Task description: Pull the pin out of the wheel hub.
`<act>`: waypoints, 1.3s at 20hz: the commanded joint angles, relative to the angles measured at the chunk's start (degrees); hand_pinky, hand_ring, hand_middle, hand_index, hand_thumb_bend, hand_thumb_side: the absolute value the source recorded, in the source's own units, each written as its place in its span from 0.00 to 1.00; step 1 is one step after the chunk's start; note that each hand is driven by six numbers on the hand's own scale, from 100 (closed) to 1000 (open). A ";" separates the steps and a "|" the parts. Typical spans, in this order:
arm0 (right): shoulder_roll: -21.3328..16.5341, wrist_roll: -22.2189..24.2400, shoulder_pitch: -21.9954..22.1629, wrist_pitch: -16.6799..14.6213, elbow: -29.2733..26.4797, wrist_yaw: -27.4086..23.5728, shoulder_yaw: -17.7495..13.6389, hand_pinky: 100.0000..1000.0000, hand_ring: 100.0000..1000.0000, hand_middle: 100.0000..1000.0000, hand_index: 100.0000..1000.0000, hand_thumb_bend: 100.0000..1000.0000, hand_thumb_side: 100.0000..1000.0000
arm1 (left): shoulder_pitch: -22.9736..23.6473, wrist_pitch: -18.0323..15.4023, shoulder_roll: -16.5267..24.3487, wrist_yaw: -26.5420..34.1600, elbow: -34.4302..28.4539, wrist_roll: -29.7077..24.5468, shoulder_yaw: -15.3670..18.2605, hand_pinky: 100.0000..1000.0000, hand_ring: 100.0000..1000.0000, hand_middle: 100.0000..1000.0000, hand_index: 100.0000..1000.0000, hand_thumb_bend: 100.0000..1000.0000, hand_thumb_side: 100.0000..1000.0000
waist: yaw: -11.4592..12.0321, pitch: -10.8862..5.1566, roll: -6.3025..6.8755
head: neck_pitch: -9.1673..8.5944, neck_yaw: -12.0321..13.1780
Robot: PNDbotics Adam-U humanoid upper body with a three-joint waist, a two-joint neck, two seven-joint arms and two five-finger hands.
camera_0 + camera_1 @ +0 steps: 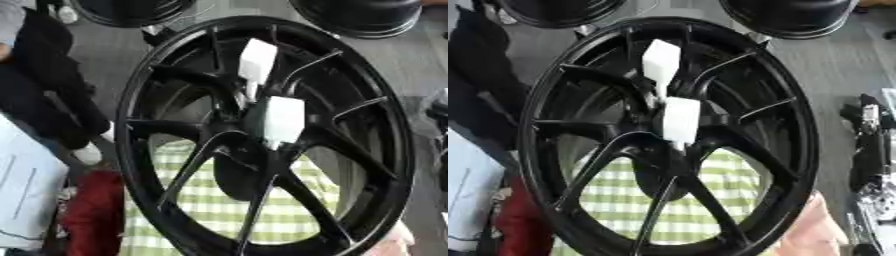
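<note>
- Filling most of the view, a large black spoked alloy wheel hub (pixel 262 140) stands tilted on its rim.
- Two white rectangular blocks (pixel 679 119) sit at its centre, one toward 12 o'clock of the other; which is the pin, I cannot tell.
- A green-and-white checked cloth (pixel 219 200) shows behind the spokes at 6 o'clock.
- A black robot hand (pixel 868 150) shows at 3 o'clock, its fingers' state impossible to tell.

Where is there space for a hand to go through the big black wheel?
The gaps between the spokes low on the wheel are open; green checked cloth shows through them. The middle is crowded: two white blocks sit at the hub. A robot hand shows at 3 o'clock, beside the wheel.
</note>
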 commanded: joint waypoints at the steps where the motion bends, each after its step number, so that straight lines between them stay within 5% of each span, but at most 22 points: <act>1: -1.02 -0.09 0.19 -0.23 -2.04 0.35 -0.64 1.00 0.75 0.62 0.80 0.00 0.65 | -0.28 -0.01 2.07 -0.05 -1.07 -0.10 0.58 0.42 0.60 0.60 0.71 0.08 0.82 | -0.16 -0.55 0.32 | -0.33 -0.09; 8: -0.61 -0.09 0.75 -0.04 -3.06 0.49 -0.59 1.00 0.75 0.62 0.80 0.00 0.65 | -1.67 0.35 4.88 -1.23 -1.92 -0.99 0.07 0.43 0.60 0.61 0.72 0.05 0.80 | -0.55 -0.30 0.75 | 0.26 -0.41; 14: -1.23 -0.19 2.00 0.05 -3.90 0.50 -0.44 1.00 0.75 0.62 0.80 0.00 0.65 | -9.49 3.61 17.63 -4.04 -3.58 -7.25 -3.08 0.44 0.63 0.65 0.76 0.00 0.73 | -1.15 -1.22 1.38 | 0.95 -1.35; 21: -2.02 0.02 3.18 0.43 -4.08 0.97 0.09 1.00 0.75 0.62 0.79 0.00 0.64 | -26.10 11.42 32.60 -8.55 1.15 -27.52 -11.44 0.50 0.65 0.68 0.78 0.00 0.64 | -2.14 -2.44 2.44 | 1.90 -1.43; 26: -2.36 0.06 3.90 0.53 -4.15 1.31 0.33 1.00 0.75 0.61 0.79 0.00 0.64 | -39.88 11.82 32.82 -17.45 8.47 -45.06 -19.31 0.57 0.67 0.70 0.79 0.03 0.65 | -2.83 -2.81 2.83 | 1.93 -1.65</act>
